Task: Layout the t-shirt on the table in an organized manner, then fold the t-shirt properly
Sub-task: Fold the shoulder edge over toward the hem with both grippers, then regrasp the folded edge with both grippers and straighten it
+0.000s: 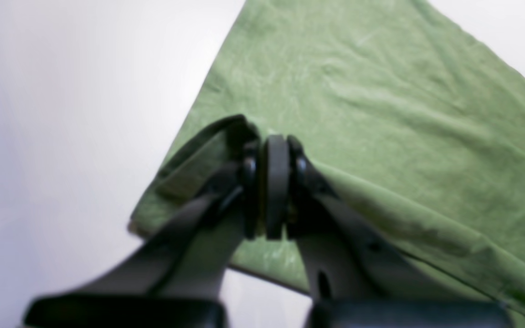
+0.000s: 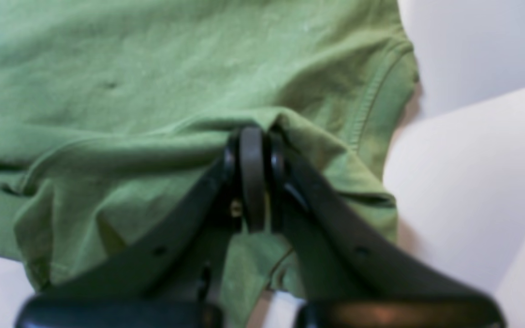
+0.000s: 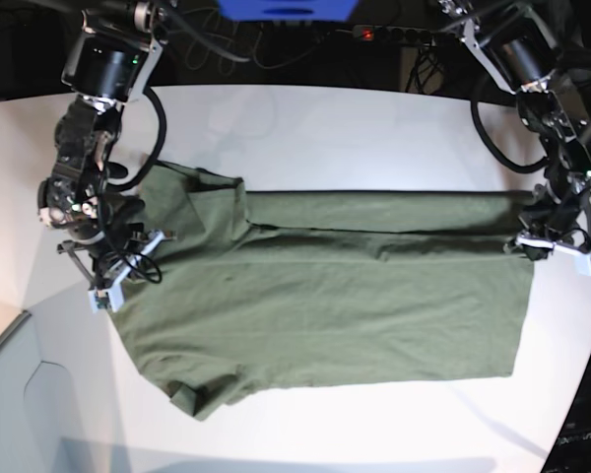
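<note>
The olive-green t-shirt (image 3: 345, 305) lies sideways on the white table (image 3: 315, 128), collar end to the left and hem to the right, its far long edge folded over into a band. My left gripper (image 3: 532, 235) is shut on the hem corner at the right; in the left wrist view its jaws (image 1: 275, 146) pinch a raised ridge of t-shirt (image 1: 381, 91). My right gripper (image 3: 136, 246) is shut on the shoulder and sleeve area at the left; in the right wrist view the gripper (image 2: 253, 134) holds a bunched fold of t-shirt (image 2: 130, 68) beside the stitched collar band.
A power strip (image 3: 374, 33) with a red light, cables and a blue object (image 3: 286, 8) sit behind the table. The table's curved edge (image 3: 581, 394) runs close past the hem on the right. A grey panel (image 3: 20, 394) lies off the table's lower left.
</note>
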`<state>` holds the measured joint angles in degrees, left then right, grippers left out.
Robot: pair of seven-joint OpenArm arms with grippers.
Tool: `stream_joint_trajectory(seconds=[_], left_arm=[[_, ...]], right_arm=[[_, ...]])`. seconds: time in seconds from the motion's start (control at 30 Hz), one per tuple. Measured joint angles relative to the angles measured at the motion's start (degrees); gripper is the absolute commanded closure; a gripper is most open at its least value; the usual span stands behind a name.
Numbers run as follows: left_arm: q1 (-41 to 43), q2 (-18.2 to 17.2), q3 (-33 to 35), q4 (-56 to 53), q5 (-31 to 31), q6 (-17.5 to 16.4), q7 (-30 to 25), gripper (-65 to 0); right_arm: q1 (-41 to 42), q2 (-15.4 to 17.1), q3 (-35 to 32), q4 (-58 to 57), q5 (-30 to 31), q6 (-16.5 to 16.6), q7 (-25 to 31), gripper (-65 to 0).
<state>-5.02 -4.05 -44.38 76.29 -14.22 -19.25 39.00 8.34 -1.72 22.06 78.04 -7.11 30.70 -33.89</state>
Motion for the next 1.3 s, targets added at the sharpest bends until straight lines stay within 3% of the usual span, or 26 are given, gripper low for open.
stream_joint_trajectory(seconds=[0.17, 0.37, 0.43, 0.57, 0.63, 0.73, 0.93, 1.3], left_arm=[[-2.6, -1.7, 0.2, -3.8, 0.0, 0.1, -0.1, -0.5], [-4.1, -1.6, 0.0, -6.1, 0.0, 0.2, -0.1, -0.8], [-4.1, -1.6, 0.0, -6.2, 0.0, 0.2, -0.1, -5.2], [-5.1, -1.5, 0.0, -6.2, 0.0, 0.2, -0.1, -24.6], [-5.3, -1.6, 0.0, -6.2, -0.2, 0.2, -0.3, -32.0], [-5.1, -1.5, -0.1, -6.2, -0.6, -0.1, 0.0, -37.4], [-4.3, -1.2, -0.3, -2.9, -0.9, -0.2, -0.3, -37.4], [0.1, -1.7, -6.9, -2.3, -0.3, -0.1, -0.3, -37.6]], right_arm=[[0.0, 0.0, -0.1, 0.0, 0.0, 0.0, -0.3, -0.6], [-0.2, 1.3, -0.1, 0.0, 0.0, 0.1, -0.5, -21.5], [-0.5, 1.6, 0.1, 0.1, -0.1, 0.1, -0.5, -29.0], [-1.1, 2.5, 0.0, 0.7, 0.0, 0.1, -0.5, -38.9], [-3.3, 2.5, 0.0, 4.0, 0.0, 0.2, -0.5, -39.5], [-7.7, 2.4, 0.0, 9.4, 0.0, 0.2, -0.6, -39.5], [-15.1, -1.6, -0.3, 13.9, 0.3, 0.2, -0.2, -39.5], [-18.1, -3.7, 0.0, 11.6, 0.4, 0.2, 0.3, -39.5]])
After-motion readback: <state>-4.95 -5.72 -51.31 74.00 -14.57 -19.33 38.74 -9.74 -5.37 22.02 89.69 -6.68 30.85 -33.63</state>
